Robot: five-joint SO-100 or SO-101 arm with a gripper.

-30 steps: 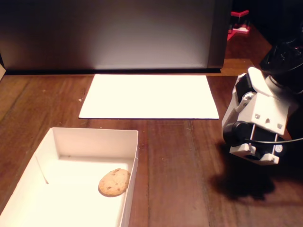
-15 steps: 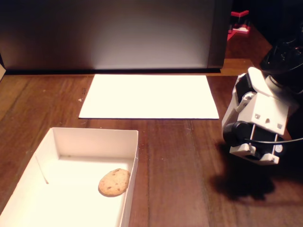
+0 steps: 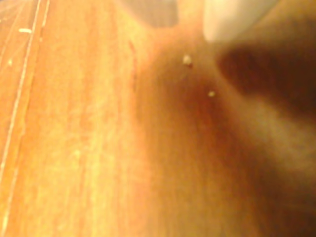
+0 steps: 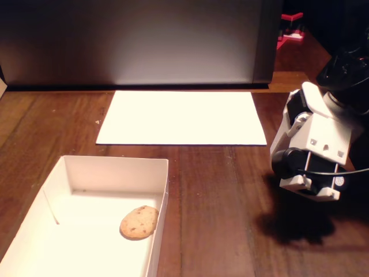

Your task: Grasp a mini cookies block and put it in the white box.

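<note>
In the fixed view, the arm [image 4: 314, 147] stands at the right side, its white wrist housing tilted downward with a black motor and a thin cable running off to the right. The fingers are hidden beneath the housing. The wrist view shows the wooden table and a blurred pale finger [image 3: 232, 17] at the top edge.

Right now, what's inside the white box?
In the fixed view, the white box holds one mini cookie, lying flat on its floor near the right wall. The rest of the visible floor is bare; the near end runs out of frame.
</note>
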